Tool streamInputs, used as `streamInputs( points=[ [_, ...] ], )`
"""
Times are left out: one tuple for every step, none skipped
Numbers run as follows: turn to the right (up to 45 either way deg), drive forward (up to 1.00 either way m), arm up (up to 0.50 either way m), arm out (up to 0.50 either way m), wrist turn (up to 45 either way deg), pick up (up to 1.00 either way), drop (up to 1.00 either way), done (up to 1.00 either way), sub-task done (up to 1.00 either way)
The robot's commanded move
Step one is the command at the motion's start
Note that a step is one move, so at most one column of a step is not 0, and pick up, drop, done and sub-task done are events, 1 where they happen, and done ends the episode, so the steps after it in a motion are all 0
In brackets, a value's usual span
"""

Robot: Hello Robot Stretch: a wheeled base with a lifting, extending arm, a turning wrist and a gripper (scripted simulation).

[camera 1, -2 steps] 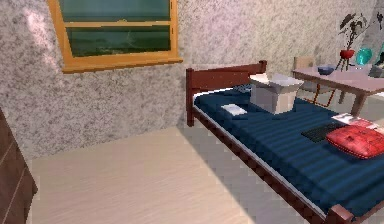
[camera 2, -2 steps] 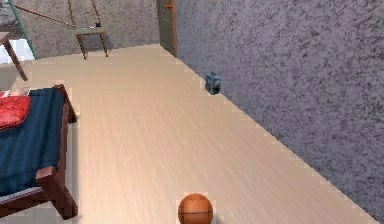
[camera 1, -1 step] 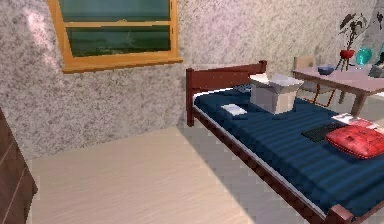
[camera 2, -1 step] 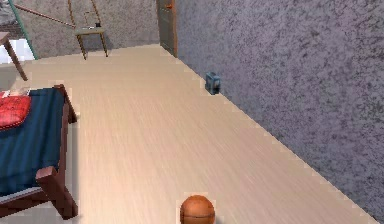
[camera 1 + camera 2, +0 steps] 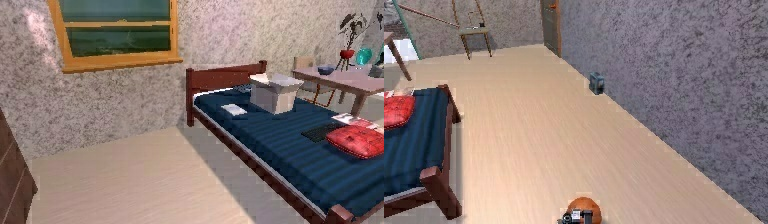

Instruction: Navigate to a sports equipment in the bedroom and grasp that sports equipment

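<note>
An orange-brown ball [image 5: 585, 207], basketball-like, lies on the light wood floor at the arm side view's bottom edge, just right of the middle. Against its lower left sits a small dark shape with white marks, which looks like the gripper [image 5: 571, 217], cut off by the picture's edge. With the ball right behind it on the floor, I cannot tell whether the gripper holds anything.
A dark-blue bed [image 5: 290, 150] with a wooden frame carries an open box [image 5: 274, 92], a red pillow [image 5: 357, 142] and flat items. A table [image 5: 350, 80] and chair [image 5: 308, 70] stand behind it. The bed's corner [image 5: 444, 190] lies left of the ball; a small grey object [image 5: 596, 82] sits by the wall.
</note>
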Motion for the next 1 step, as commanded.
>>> streamInputs(
  points=[
    [0.0,0.00,0.00,0.00,45.0,0.00,0.00,0.00,0.00]
  ],
)
